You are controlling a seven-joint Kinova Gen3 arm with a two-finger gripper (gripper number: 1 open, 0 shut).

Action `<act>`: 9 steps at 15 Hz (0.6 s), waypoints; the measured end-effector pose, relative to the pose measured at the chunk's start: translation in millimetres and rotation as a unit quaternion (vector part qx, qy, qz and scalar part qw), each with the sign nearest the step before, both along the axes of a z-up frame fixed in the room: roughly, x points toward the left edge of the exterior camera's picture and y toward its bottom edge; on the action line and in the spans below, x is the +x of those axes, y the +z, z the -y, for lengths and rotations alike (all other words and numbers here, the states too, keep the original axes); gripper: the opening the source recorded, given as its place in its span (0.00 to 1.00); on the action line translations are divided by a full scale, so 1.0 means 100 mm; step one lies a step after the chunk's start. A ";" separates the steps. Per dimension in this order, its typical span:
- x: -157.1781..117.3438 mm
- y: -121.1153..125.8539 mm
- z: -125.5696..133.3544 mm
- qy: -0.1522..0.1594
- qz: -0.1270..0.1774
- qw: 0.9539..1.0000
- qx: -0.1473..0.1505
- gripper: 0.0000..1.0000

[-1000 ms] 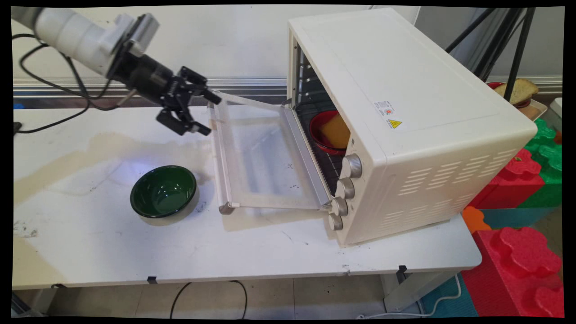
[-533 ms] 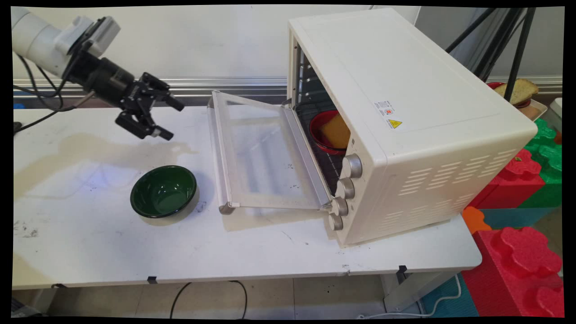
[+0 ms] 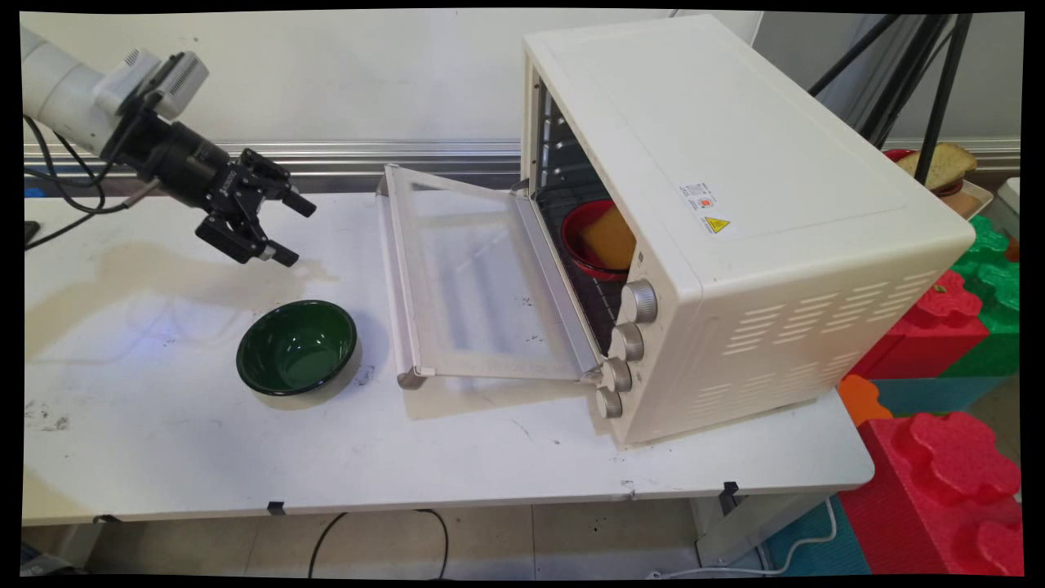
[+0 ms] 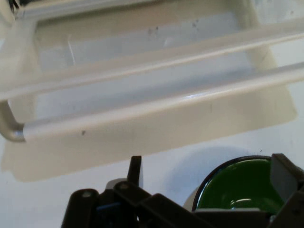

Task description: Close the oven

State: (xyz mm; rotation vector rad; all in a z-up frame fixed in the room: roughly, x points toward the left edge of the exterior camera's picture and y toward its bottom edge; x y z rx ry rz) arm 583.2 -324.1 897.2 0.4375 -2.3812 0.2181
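My gripper [image 3: 295, 231] hangs open over the table's left rear, holding nothing, its jaws spread wide. It sits left of the oven's lowered glass door [image 3: 478, 282] and apart from it. A green bowl [image 3: 297, 347] stands on the table below and a little right of the gripper. In the hand view the gripper [image 4: 209, 175] shows one finger [image 4: 135, 170] at centre and another at the right edge, with the green bowl [image 4: 237, 185] behind them and the door's handle bar [image 4: 142, 111] across the picture. Inside the cream toaster oven [image 3: 735, 204] sits a red dish with a yellow slab [image 3: 600, 237].
Red and green foam blocks [image 3: 939, 392] stand off the table's right end. A plate with bread [image 3: 939, 167] sits behind the oven at right. Black tripod legs [image 3: 939, 73] rise at the back right. Black cables [image 3: 65, 196] hang from the arm at left.
The gripper has drawn back leftwards from the oven door's handle, staying open. The door remains lowered and the bowl has not moved.
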 end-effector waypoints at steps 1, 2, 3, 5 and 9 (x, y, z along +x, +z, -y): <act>0.00 -0.06 0.02 0.006 0.001 1.000 0.004 1.00; -0.01 -0.13 0.03 0.010 0.002 1.000 0.007 1.00; -0.02 -0.19 0.05 0.014 0.003 1.000 0.010 1.00; -0.07 -0.35 0.08 0.021 0.003 1.000 0.016 1.00; -0.19 -0.62 0.14 0.030 0.000 0.999 0.022 1.00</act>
